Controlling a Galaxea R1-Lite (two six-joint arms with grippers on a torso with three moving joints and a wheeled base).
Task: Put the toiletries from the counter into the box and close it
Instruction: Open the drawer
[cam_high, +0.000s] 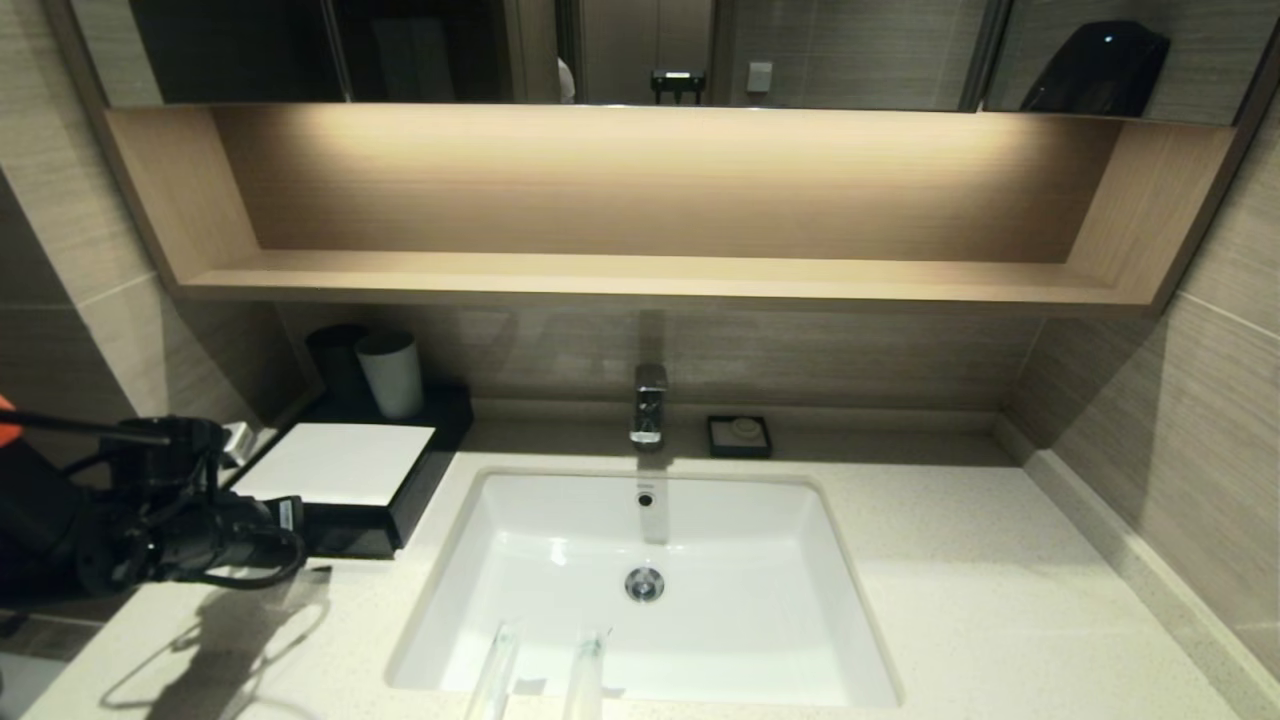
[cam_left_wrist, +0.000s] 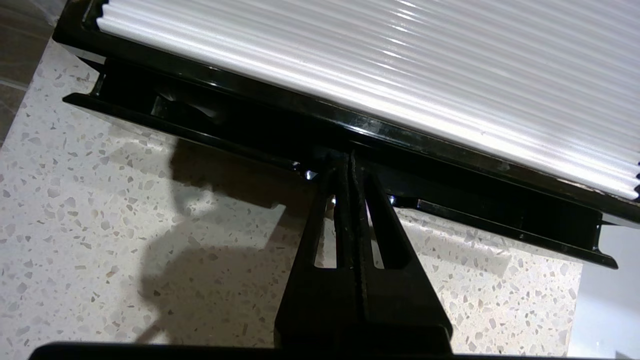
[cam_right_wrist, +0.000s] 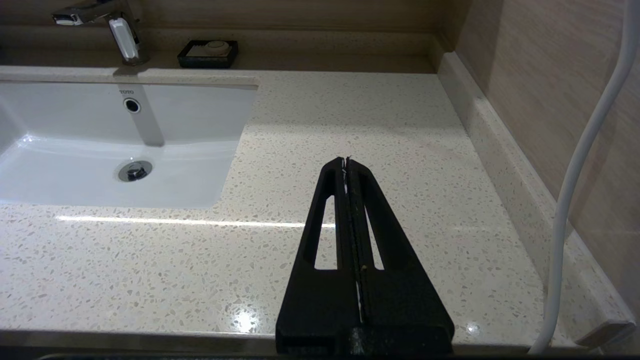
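The black box (cam_high: 415, 480) with its white top panel (cam_high: 335, 463) stands at the counter's (cam_high: 980, 600) back left. My left gripper (cam_left_wrist: 350, 161) is shut, its tips against the middle of the box's black front drawer (cam_left_wrist: 210, 137), which stands slightly out from the body. Whether anything is pinched between the tips I cannot tell. The left arm (cam_high: 180, 525) reaches in from the left edge. No toiletries lie at the sink's near rim. My right gripper (cam_right_wrist: 346, 162) hangs shut and empty above the bare counter (cam_right_wrist: 400, 125) right of the sink.
A white sunken sink (cam_high: 500, 500) with a chrome tap (cam_high: 649, 403) fills the middle. A black soap dish (cam_high: 739, 436) sits behind it. A grey cup (cam_high: 392, 372) and a dark cup (cam_high: 335, 358) stand behind the box. A wooden shelf (cam_high: 650, 275) overhangs; a white cable (cam_right_wrist: 575, 175) hangs by the right wall.
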